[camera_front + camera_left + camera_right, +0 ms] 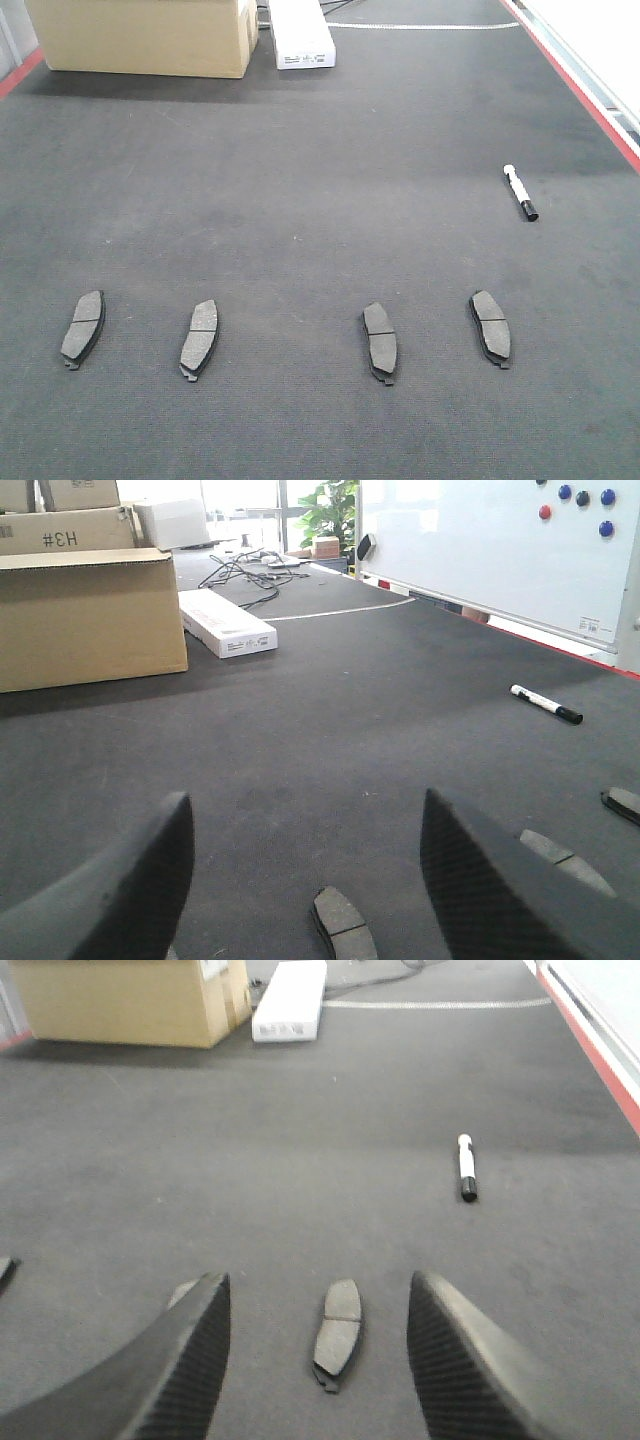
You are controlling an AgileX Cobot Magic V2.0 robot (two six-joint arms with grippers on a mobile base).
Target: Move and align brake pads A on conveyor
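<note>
Four flat grey-brown curved brake pads (83, 328) lie in a near row on the dark charcoal felt conveyor (300, 170). The left gripper (305, 880) and the right gripper (320, 1345) are both held back from the pads, black jaws spread wide and empty.

Flat curved oblong brake pads (83, 327) showing dull grey-brown face, dark groove, black backing edge. Wide felt-like conveyor belt (300, 200) appearing dark charcoal, red strip at edge. Slim marker pen (520, 192) showing white body, black cap. Cardboard box (140, 35) looking tan.
</note>
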